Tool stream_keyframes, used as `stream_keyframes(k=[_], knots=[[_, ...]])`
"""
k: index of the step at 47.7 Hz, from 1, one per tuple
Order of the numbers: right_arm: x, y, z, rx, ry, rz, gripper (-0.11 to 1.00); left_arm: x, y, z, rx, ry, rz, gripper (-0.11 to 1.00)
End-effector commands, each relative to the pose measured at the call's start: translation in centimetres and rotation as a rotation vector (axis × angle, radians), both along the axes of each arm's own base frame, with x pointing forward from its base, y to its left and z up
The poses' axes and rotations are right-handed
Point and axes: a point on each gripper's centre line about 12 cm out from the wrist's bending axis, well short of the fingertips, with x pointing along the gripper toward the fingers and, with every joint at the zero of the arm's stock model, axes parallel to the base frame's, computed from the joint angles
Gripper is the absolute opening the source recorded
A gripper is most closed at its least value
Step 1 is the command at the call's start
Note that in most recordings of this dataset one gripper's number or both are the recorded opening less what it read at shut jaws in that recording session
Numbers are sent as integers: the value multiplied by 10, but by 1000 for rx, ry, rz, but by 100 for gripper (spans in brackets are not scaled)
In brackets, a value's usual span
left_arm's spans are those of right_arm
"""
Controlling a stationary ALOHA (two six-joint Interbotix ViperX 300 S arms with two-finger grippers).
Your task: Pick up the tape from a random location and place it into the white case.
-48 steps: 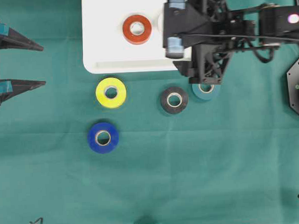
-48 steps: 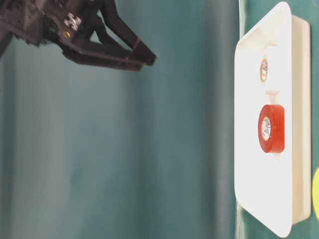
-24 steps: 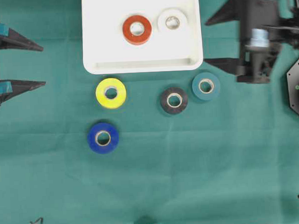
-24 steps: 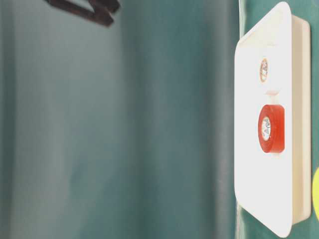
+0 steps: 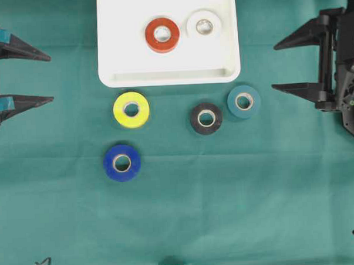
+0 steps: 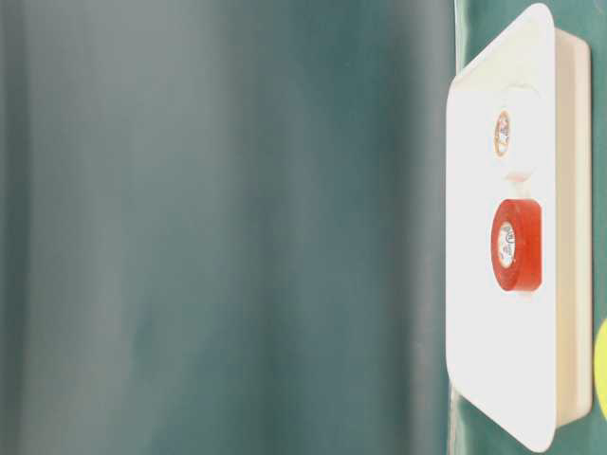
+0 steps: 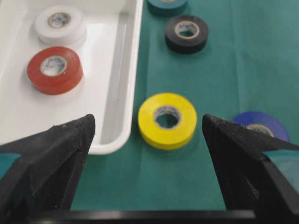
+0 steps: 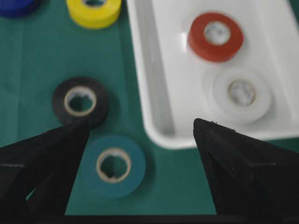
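Withdrawn from over the white case (image 5: pixel 111 47), the right gripper (image 5: pixel 288 66) was left spread and empty; the teal roll (image 5: pixel 244 101), judged light and rigid, would be pinched across its rim.

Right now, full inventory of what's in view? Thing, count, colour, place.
case: 1, white, top centre of cloth
red tape: 1, inside case
white tape: 1, inside case, right of red
yellow tape: 1, on cloth just below case
black tape: 1, on cloth, lower right of case
teal tape: 1, on cloth, right of black
blue tape: 1, on cloth below yellow
cloth: 1, green, covers table
left gripper: open, empty, left edge
right gripper: open, empty, right edge
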Motion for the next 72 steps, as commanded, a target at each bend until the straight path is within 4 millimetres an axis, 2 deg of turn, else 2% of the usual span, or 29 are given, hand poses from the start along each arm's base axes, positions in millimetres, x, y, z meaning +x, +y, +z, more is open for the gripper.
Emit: stream_keyframes(k=[1,13,30,72], knots=[[-4,1,-5,14,-34,2,89,1,1,3,-1,-9,3,94],[-11,3,-20,34,-39,1,89,1,1,2,1,-8,3,94],[-9,3,-14,32,-58,3,89,1,0,3,-2,-11,1,94],[-9,3,-13,31,-60,3,89,3,-24,2,-25,-10,-109,94]])
